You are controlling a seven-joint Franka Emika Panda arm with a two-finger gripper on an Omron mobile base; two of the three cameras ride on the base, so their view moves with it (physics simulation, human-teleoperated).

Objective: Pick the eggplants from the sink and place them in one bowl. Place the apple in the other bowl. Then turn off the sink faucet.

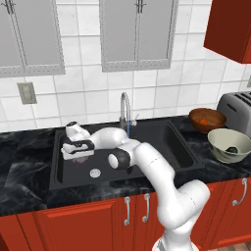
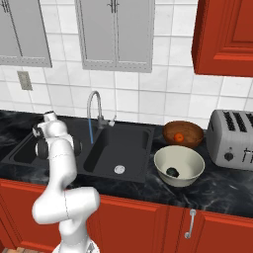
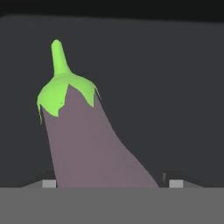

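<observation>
Pale eggplant (image 3: pixel 87 144) between the jaws

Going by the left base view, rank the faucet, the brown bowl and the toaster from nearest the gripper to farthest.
The gripper is low in the left basin.
1. Faucet: nearest, behind the sink's middle, to the gripper's right.
2. Brown bowl: on the counter right of the sink, with the apple in it.
3. Toaster: farthest, at the right edge beyond the brown bowl.
</observation>
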